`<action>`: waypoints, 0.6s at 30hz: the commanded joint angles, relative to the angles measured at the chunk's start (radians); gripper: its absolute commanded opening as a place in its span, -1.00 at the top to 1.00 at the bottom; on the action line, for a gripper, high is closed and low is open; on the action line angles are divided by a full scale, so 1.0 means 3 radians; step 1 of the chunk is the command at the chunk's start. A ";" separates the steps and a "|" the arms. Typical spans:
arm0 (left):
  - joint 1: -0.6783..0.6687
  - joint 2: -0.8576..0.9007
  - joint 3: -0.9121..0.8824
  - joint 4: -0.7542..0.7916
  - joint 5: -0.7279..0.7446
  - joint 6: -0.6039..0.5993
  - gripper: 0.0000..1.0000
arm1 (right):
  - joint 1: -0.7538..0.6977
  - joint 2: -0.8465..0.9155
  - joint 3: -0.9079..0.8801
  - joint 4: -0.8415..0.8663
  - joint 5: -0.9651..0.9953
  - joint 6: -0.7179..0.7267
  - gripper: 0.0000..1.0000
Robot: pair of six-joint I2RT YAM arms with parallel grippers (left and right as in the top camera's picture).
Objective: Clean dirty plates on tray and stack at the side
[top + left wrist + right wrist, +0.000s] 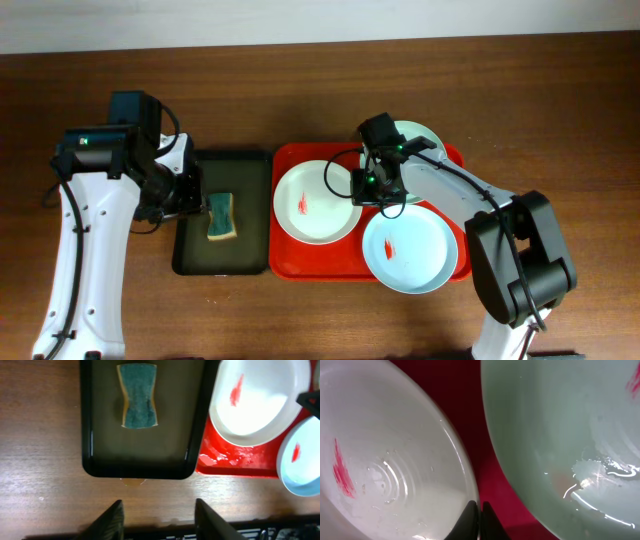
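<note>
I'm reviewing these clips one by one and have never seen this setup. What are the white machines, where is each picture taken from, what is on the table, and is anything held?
They are two robot arms at a wooden table, each ending in a two-finger gripper. One picture looks down from overhead; the other two come from cameras on the wrists.

A red tray holds three plates: a white plate, a blue plate in front, both with a red smear, and a third plate mostly hidden by the right arm. A dark tray beside it holds a sponge.

The left gripper is open and empty. The right gripper appears shut at the white plate's rim, between two plates; a grip cannot be confirmed.
</note>
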 commanded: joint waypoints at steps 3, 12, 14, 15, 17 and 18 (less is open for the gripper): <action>-0.0010 0.0018 -0.0164 0.0159 -0.0164 -0.0142 0.38 | 0.0025 0.0037 -0.0019 -0.0006 0.0020 0.0066 0.92; -0.0010 0.0058 -0.0757 0.0868 -0.0327 -0.0303 0.53 | 0.0025 0.0037 -0.0019 -0.0019 -0.0020 0.0067 0.88; -0.0010 0.0074 -0.0762 0.0952 -0.0425 -0.0362 0.53 | 0.0025 0.0037 -0.0019 -0.0020 -0.0019 0.0067 0.87; -0.0020 0.0089 -0.0762 0.0994 -0.0422 -0.0364 0.55 | 0.0025 0.0037 -0.0019 -0.0020 -0.0019 0.0066 0.87; -0.0095 0.0144 -0.0762 0.1085 -0.0425 -0.0362 0.59 | 0.0025 0.0037 -0.0019 -0.0019 -0.0019 0.0066 0.87; -0.0150 0.0184 -0.0762 0.1118 -0.0431 -0.0361 0.59 | 0.0025 0.0037 -0.0019 -0.0019 -0.0019 0.0066 0.86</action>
